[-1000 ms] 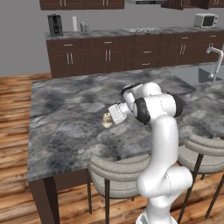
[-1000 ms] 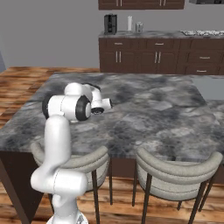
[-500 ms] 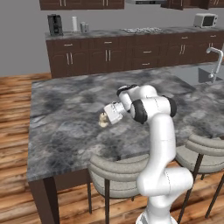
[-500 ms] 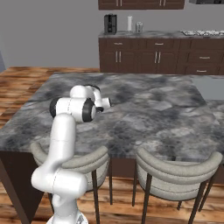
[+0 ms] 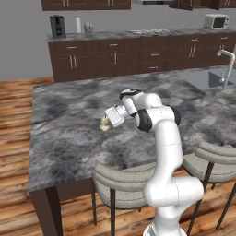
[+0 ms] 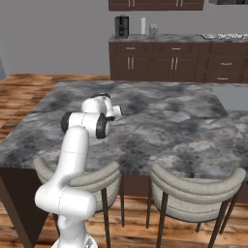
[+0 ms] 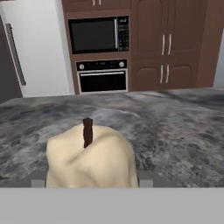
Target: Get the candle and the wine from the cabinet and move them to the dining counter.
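The candle (image 5: 105,123) is a small cream lumpy one with a dark wick (image 7: 87,131). It sits between the fingers of my gripper (image 5: 108,121), which is shut on it. The hand reaches out sideways, low over the dining counter (image 5: 69,138), a grey-black marbled top, left of its middle. In the hand view the candle (image 7: 89,157) fills the lower centre between the two fingertips (image 7: 145,177), with the dining counter (image 7: 175,122) stretching beyond it. Whether the candle touches the stone I cannot tell. The wine and the cabinet are out of view.
Two grey cushioned stools (image 5: 124,177) (image 5: 216,159) stand at the near edge of the island. A sink with a faucet (image 5: 224,64) is at the far right. Beyond the floor runs a back counter with a coffee machine (image 5: 57,26). Ahead of the hand are a wall oven (image 7: 101,78) and a fridge (image 7: 35,48).
The gripper has carried the candle a little to the left over the dining counter. The jaws have kept the same width.
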You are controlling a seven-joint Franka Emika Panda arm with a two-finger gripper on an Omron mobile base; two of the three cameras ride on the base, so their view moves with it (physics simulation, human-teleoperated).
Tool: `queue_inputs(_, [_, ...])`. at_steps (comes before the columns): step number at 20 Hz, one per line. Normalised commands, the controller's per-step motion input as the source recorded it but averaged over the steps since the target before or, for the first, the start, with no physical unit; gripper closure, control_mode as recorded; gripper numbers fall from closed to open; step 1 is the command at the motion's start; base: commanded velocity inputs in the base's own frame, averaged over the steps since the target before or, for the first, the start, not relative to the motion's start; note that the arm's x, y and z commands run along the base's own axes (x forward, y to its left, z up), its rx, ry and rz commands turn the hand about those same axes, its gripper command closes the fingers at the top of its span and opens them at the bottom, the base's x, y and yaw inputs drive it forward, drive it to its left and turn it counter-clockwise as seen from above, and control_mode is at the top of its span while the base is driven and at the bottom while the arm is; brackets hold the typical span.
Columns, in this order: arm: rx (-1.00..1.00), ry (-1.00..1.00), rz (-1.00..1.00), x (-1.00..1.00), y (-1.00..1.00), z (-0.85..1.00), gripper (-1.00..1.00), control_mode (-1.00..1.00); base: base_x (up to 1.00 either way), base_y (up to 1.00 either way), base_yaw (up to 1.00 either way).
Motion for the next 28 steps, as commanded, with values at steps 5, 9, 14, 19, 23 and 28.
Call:
queue_inputs(5, [0.0, 0.11, 0.0, 0.22, 0.14, -0.27, 1.0, -1.0, 0.0, 0.0, 0.0])
queue_inputs(9, [-0.03, 0.05, 0.0, 0.0, 0.0, -0.39, 1.0, -1.0, 0.0, 0.0, 0.0])
queue_inputs(14, [-0.04, 0.0, 0.0, -0.05, 0.0, -0.34, 1.0, -1.0, 0.0, 0.0, 0.0])
queue_inputs(19, [-0.01, 0.0, 0.0, 0.0, 0.0, -0.25, 1.0, -1.0, 0.0, 0.0, 0.0])
queue_inputs(23, [-0.02, 0.0, 0.0, 0.0, 0.0, -0.51, 1.0, -1.0, 0.0, 0.0, 0.0])
queue_inputs(28, [-0.02, 0.0, 0.0, 0.0, 0.01, -0.46, 1.0, -1.0, 0.0, 0.0, 0.0])
